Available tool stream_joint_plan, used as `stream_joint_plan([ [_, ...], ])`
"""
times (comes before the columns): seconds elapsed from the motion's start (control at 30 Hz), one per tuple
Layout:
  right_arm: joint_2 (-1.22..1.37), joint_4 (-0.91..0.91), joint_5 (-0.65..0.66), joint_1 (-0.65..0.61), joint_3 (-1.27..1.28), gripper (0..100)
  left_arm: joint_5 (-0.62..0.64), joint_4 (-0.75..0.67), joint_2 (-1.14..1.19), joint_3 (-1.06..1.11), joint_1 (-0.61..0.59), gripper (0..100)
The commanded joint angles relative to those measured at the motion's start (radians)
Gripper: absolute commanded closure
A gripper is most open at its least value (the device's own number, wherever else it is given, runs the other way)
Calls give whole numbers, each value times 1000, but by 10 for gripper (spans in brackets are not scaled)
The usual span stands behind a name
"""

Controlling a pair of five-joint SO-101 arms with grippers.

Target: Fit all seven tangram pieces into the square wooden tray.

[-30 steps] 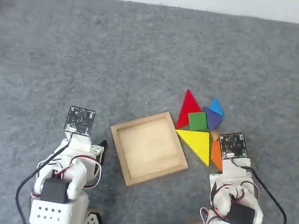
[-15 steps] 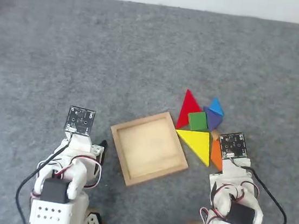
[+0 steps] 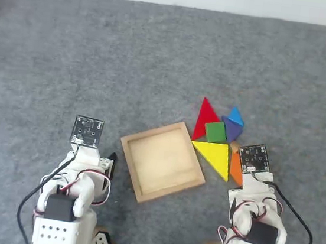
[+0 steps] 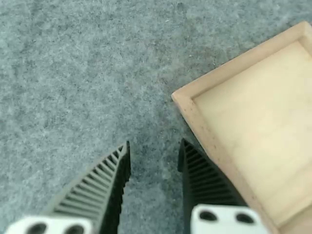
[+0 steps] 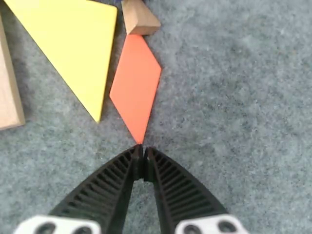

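Observation:
The square wooden tray (image 3: pixel 138 178) lies tilted at the table's middle front, with nothing in it. Right of it lie the yellow triangle (image 3: pixel 215 155), red triangle (image 3: pixel 205 118), green square (image 3: pixel 215 131), purple piece (image 3: pixel 232 129), blue triangle (image 3: pixel 235 115) and orange parallelogram (image 3: pixel 236 170). In the right wrist view the orange parallelogram (image 5: pixel 136 85), the yellow triangle (image 5: pixel 73 44) and a plain wooden triangle (image 5: pixel 138 17) show. My right gripper (image 5: pixel 143 150) is shut, its tips at the parallelogram's near corner. My left gripper (image 4: pixel 153 146) is open over bare carpet beside the tray's corner (image 4: pixel 183 97).
Grey carpet (image 3: pixel 100 55) covers the whole table, with wide free room at the back and left. Both arm bases (image 3: pixel 60 228) stand at the front edge.

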Motion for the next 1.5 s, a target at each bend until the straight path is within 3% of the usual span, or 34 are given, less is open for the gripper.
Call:
stream_joint_plan([
  [0.0, -12, 2, 6, 8, 18, 986, 11, 3, -9, -5, 2, 836],
  [0.73, -13, -2, 6, 13, 18, 983, 14, 0, -9, -5, 9, 836],
  [0.87, -15, -73, 11, 15, 15, 983, 8, -6, -9, -5, 9, 835],
  [0.93, -15, -130, 83, 35, 2, 983, -57, -41, -17, -5, 0, 834],
  [1.0, -15, -173, 224, 93, -41, 986, -198, -44, -20, -8, -14, 836],
  [1.1, -12, -203, 212, 165, -127, 983, -333, -52, -20, -28, -98, 836],
  [1.3, -7, -147, 261, 84, -213, 983, -347, -64, -18, -148, -292, 834],
  [1.47, -4, -41, 241, 21, -299, 983, -347, 9, -14, -263, -299, 834],
])
